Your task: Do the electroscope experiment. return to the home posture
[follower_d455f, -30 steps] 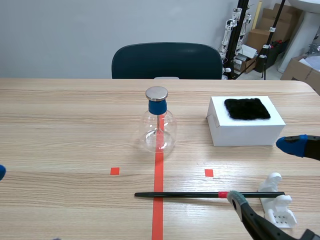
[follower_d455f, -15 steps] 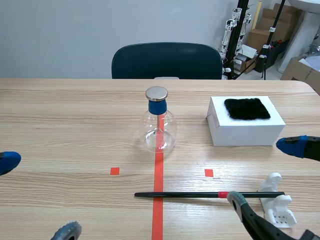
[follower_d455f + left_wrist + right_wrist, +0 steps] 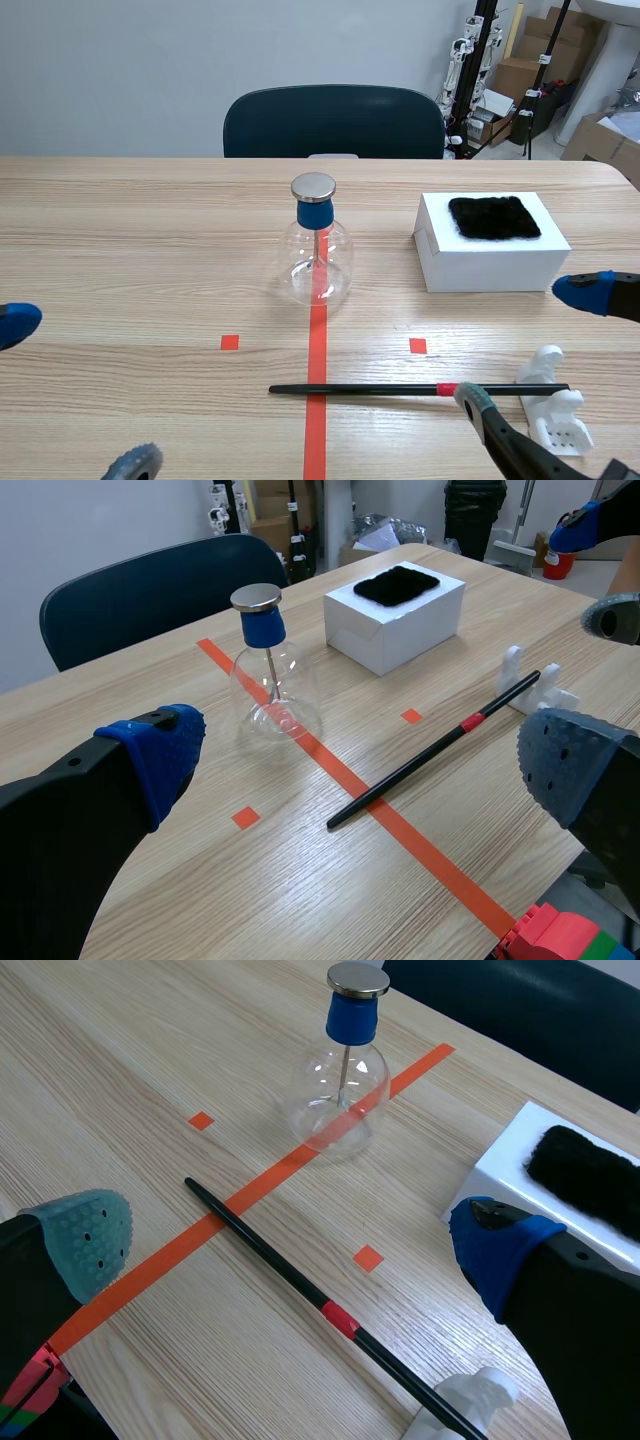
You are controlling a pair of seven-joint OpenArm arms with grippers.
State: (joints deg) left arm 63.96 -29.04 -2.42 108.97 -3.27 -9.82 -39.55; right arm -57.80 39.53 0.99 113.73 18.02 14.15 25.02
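Likely fragile and slippery, the glass electroscope [image 3: 316, 250] stands upright mid-way across the table [image 3: 150, 230]; its blue collar [image 3: 314, 213] looks the safest hold. The left gripper [image 3: 75, 395] and right gripper [image 3: 530, 345] hover above the table, fingers spread, holding nothing.

A wooden table [image 3: 130, 230] is seen running away toward a pale grey wall [image 3: 120, 70]. A dark blue chair [image 3: 333, 120] is set behind the table's far edge, pushed in near the middle. Well behind the chair, in the room's far corner, brown cardboard boxes [image 3: 545, 50] are stacked, and black stands [image 3: 484, 60] are placed upright just beside them. Coloured toy bricks [image 3: 555, 935], red and green, are glimpsed just off the table's near edge, partly cut off from view
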